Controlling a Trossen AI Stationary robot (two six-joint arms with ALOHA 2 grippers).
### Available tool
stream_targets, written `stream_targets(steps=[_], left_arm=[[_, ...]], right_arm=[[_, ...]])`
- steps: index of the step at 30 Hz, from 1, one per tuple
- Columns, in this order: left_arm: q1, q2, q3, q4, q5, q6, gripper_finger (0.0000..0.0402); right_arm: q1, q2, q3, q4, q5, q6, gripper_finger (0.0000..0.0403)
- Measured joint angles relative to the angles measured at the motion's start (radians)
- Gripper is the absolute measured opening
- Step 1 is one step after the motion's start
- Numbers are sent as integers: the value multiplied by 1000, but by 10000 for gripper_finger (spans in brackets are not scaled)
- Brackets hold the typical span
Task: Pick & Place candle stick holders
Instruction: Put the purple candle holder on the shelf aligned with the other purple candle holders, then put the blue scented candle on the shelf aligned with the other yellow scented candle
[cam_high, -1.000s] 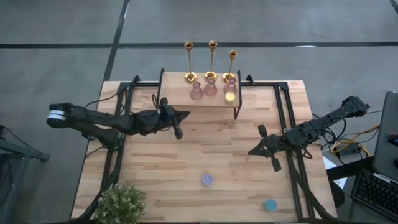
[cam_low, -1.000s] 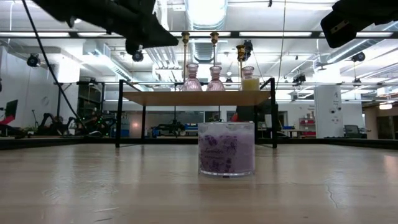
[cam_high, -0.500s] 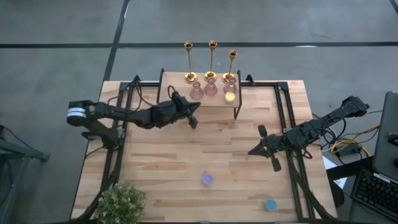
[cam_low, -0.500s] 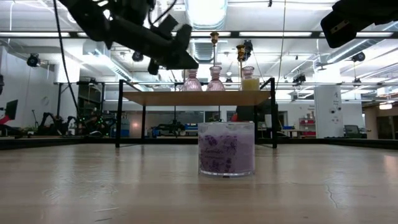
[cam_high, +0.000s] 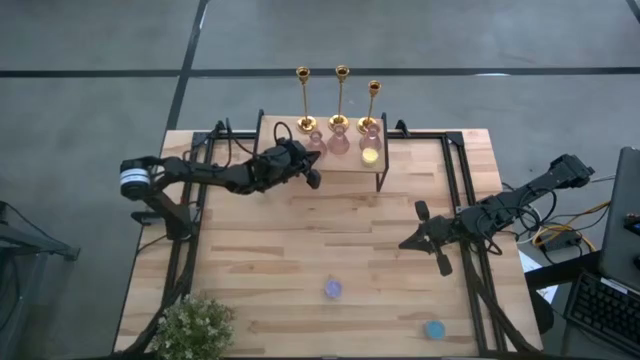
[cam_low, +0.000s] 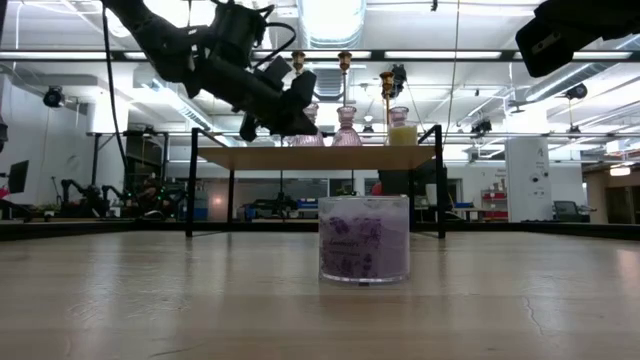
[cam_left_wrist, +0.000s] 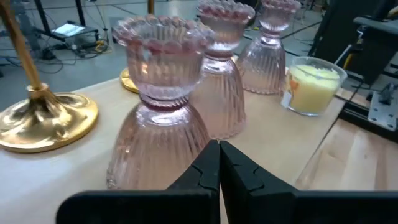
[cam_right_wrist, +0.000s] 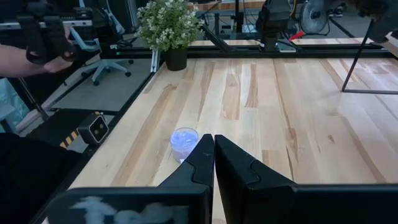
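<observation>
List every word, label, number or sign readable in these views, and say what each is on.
No text can be read in any view.
Yellow candle jar: a small white tag at its side, too blurred to read.
Small box on the floor beside the table: markings only, no letters legible.

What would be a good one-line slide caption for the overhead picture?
Left end effector, shut, at the raised wooden shelf bearing three shiny gold metal candlesticks; right end effector waits.
</observation>
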Motion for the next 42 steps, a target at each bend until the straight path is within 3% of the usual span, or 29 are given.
stream_targets(steps=[30,34,42], left_arm=[[43,-20,-2,-2,-108,-23,10],[21,-59,-5,-16,-37,-9,11],[-42,-205,-13,-197,216,43,7]], right_arm=[[0,0,0,0,0,0,8],[0,0,0,0,0,0,8],[0,0,0,0,0,0,8]])
